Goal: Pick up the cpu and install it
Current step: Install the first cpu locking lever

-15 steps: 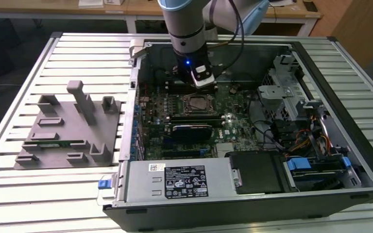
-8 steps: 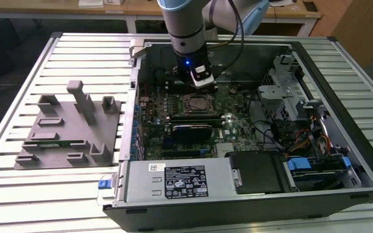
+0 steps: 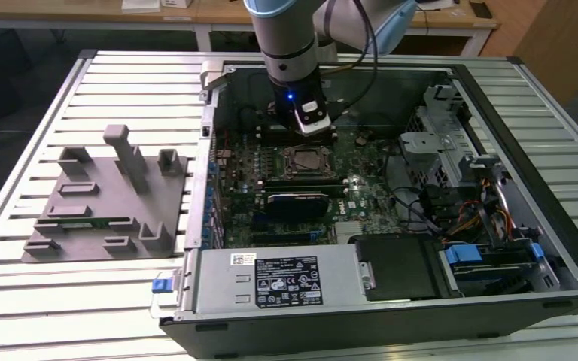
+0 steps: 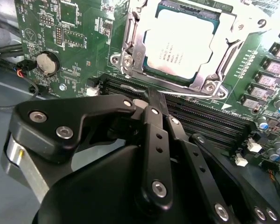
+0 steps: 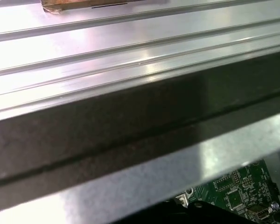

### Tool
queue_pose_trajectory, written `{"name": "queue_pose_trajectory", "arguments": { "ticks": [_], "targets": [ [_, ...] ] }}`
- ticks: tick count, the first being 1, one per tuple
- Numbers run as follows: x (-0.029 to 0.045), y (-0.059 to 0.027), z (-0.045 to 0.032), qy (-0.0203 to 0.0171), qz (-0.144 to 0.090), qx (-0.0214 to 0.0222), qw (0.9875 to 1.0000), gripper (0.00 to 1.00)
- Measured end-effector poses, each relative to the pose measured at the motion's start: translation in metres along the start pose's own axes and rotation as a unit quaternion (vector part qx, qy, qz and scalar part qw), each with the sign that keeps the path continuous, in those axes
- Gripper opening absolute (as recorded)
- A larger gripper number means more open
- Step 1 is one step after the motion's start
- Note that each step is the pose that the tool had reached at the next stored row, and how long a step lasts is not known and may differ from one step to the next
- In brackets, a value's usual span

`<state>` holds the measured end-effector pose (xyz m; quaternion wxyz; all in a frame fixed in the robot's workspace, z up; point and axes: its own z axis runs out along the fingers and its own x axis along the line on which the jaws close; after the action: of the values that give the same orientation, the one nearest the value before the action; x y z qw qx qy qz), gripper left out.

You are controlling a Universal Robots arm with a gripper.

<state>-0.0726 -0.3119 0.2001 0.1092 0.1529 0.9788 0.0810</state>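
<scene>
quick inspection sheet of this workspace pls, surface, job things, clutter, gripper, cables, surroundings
surface: ribbed silver metal table, carrying an open black computer case laid on its side.
job's things: flat square silver-topped cpu lies inside the metal-framed socket on the green motherboard; the frame looks closed over its edges.
clutter: grey moulded parts fixture on the table at the exterior view's left, with a thin green memory stick lying in it.
gripper: black gripper hangs just beside the socket, near the black memory slots; nothing seen in it.
cables: coloured wire bundle inside the case at the exterior view's right.
surroundings: wooden desk behind the table.
</scene>
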Motion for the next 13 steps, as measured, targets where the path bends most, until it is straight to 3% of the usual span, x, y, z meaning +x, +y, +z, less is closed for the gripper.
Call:
{"name": "queue_pose_trajectory", "arguments": {
  "ticks": [13],
  "targets": [
    [0.0009,-0.0006,0.0031,-0.0033,0.001,0.0038,1.0000,0.11]
  ]
}}
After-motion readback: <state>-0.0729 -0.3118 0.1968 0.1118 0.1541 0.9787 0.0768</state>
